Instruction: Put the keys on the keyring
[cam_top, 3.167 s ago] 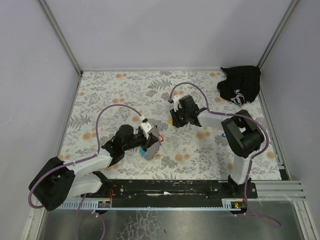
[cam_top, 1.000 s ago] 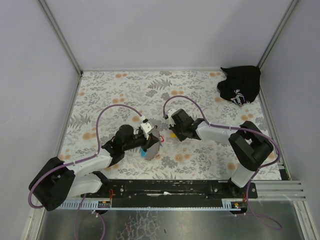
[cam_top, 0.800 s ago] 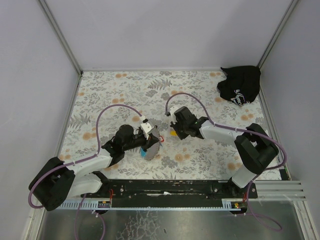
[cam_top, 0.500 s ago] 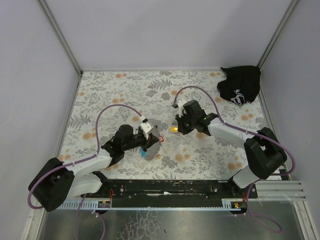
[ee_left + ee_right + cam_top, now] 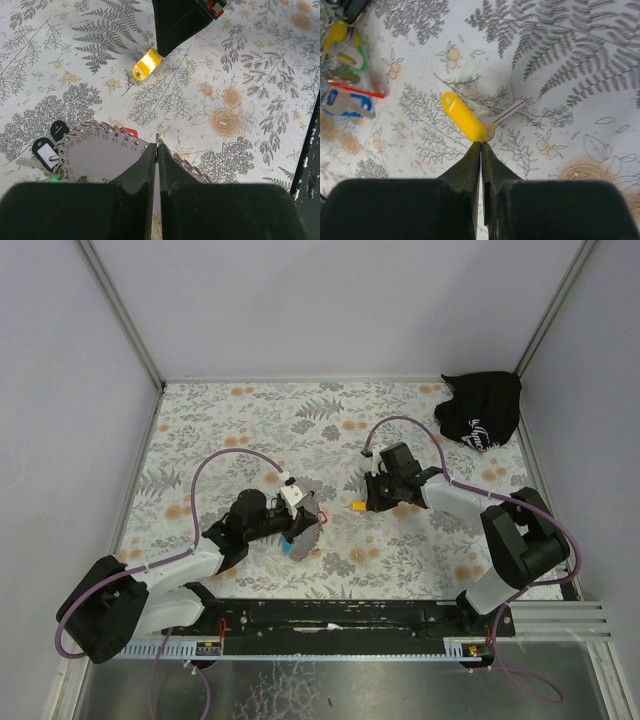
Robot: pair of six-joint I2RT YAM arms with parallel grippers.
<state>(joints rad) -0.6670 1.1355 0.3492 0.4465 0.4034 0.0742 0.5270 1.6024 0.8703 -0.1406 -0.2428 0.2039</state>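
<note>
Mid-table, right tool point(image 5: 480, 145) pinches yellow key point(image 5: 462, 117) — left tool point(image 5: 156, 149) clamps keyring point(image 5: 95, 145).

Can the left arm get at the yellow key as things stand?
Probably not. The left gripper is shut on the keyring, and the right gripper is pinching the yellow key. Nothing lies between them, though.

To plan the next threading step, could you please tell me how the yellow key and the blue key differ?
The yellow key is pinched by the right tool; the blue key lies ungripped. The yellow key sits apart from the keyring; the blue key lies in that bundle. Both are small, with coloured heads and metal blades.
</note>
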